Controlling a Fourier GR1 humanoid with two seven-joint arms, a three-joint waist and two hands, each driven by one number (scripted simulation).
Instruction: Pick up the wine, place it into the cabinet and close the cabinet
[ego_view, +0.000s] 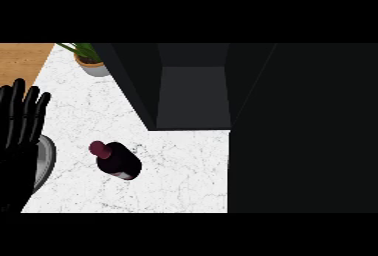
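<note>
The wine bottle (117, 160) stands on the white marble counter (177, 170), dark glass with a maroon cap, seen from above. Behind it the dark cabinet (193, 95) stands open, its grey inside showing, and its door (303, 130) swings out as a large black panel filling the right side. My left hand (22, 115) rests at the left edge, fingers straight and pointing up, well left of the bottle and holding nothing. My right hand does not show.
A potted green plant (90, 61) sits at the back left beside the cabinet. A grey round rim (49, 160) shows under my left forearm. A wooden surface (22, 57) lies beyond the counter's left edge.
</note>
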